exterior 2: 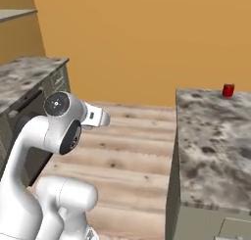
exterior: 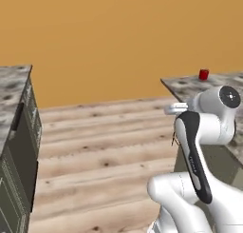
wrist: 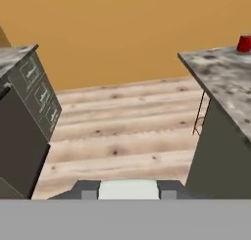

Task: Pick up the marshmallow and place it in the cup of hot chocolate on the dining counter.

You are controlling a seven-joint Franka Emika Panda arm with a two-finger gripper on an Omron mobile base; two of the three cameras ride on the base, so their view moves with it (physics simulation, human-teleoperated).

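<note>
marshmallow held between the claw's fingers; red cup (wrist: 244, 43) sits far ahead-right of the claw (wrist: 128, 190) on the counter (wrist: 223, 82), out of reach; claw's closed around the marshmallow.

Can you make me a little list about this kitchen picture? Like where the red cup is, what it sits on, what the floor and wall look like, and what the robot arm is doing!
cup of hot chocolate: red, upright, near the far edge of the dining counter
dining counter: mottled granite, on the right
marshmallow: white, held between the claw's fingers
other counter: on the left, across the floor
floor: light wooden planks
wall: plain orange
arm: folded up, away from the cup
</note>
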